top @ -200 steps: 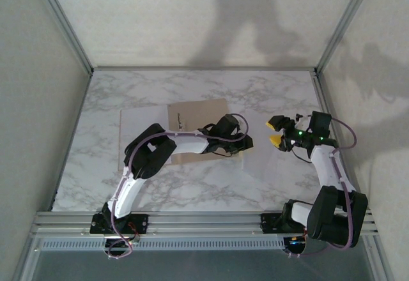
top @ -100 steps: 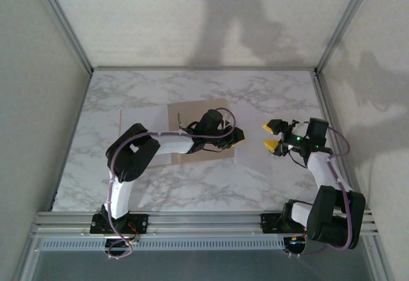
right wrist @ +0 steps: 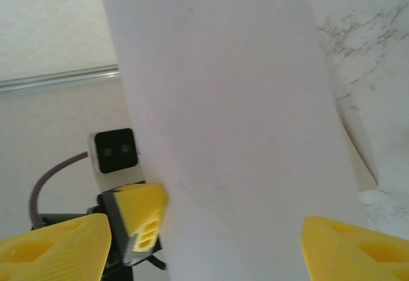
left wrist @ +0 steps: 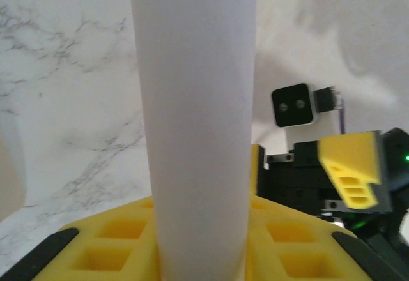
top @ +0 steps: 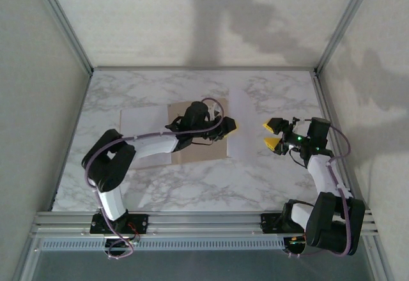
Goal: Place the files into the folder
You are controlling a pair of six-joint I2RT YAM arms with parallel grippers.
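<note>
Sheet (left wrist: 192,102) pinched in left gripper (top: 229,126), bowed upright; right gripper (top: 272,134) wide, empty. Risk: thin pinch slips, sheet flops short of folder (top: 201,153).

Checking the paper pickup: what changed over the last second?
The left gripper, shut on a white sheet, swung left and toward the far edge over the folder, taking the sheet along. The right gripper stayed open, about where it was; the folder did not move.

White-grey marble surface (top: 192,188) — a tan folder (top: 203,153) lies flat near its middle, white files (top: 144,131) flat on the marble along its left edge.
</note>
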